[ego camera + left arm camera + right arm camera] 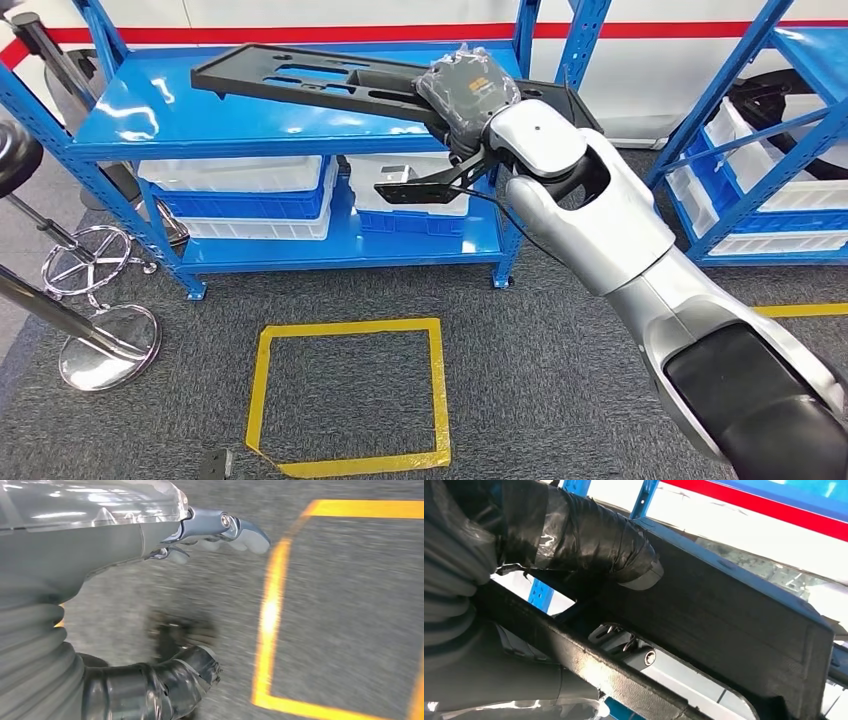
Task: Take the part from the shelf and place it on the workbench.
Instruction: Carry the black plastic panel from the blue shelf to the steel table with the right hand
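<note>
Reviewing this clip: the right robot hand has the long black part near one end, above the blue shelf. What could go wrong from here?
1. The right robot hand holds the black part near one end, so the long free end may sag or twist in the grasp.
2. Swinging it out, the part may strike the blue shelf uprights.

A factory or warehouse workshop. A blue steel shelf rack (pixel 300 130) stands against a white wall with a red stripe (pixel 300 34); white and blue storage bins (pixel 240 195) sit under its top shelf. On the grey carpet before the rack, yellow tape (pixel 350 400) marks a square, and a second blue rack (pixel 770 130) stands to its right.
</note>
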Controlling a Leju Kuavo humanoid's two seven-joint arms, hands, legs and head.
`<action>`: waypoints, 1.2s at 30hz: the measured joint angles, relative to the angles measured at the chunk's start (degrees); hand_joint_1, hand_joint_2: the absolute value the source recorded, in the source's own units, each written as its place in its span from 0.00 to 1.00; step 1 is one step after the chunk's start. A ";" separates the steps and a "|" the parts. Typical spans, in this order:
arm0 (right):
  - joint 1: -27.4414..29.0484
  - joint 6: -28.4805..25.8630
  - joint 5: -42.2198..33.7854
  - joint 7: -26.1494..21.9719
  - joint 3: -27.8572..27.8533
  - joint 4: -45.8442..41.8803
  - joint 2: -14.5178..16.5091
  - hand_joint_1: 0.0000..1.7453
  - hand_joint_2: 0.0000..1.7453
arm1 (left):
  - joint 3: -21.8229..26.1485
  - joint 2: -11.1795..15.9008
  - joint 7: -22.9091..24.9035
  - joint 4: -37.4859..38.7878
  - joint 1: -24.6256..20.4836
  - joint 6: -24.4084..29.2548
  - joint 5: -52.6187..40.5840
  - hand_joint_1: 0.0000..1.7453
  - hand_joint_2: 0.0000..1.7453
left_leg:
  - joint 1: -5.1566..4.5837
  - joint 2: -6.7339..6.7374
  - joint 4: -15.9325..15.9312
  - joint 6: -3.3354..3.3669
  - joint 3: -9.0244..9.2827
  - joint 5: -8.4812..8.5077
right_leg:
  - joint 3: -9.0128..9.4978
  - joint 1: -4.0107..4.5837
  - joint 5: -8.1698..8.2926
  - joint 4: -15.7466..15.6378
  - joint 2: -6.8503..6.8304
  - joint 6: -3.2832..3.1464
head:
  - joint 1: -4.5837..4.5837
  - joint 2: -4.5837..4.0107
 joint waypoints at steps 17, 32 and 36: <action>-0.32 0.21 -0.78 -0.38 -0.09 -0.85 -1.63 1.00 1.00 | 1.34 2.90 9.46 2.09 4.17 3.40 -0.50 0.00 1.00 | 0.08 -0.37 11.76 -2.51 -5.22 -4.30 | 6.86 0.07 5.51 -14.02 0.11 -2.36 | -0.04 0.00; -0.55 0.25 -2.61 -1.24 -0.09 -1.31 -5.90 1.00 1.00 | 2.76 5.52 13.31 2.30 6.17 1.54 -1.27 0.00 1.00 | 0.10 -0.42 0.01 -0.11 0.35 -0.15 | 1.35 -0.17 0.75 -1.24 0.00 0.35 | 0.01 0.00; -0.99 0.10 -2.81 -1.21 -0.09 -1.34 -5.96 1.00 1.00 | 2.79 4.95 12.58 2.32 6.13 1.07 -1.57 0.00 1.00 | -0.22 -0.52 0.85 -0.83 -0.15 -0.61 | 7.06 0.06 5.01 -13.13 -0.01 -0.30 | -0.03 0.00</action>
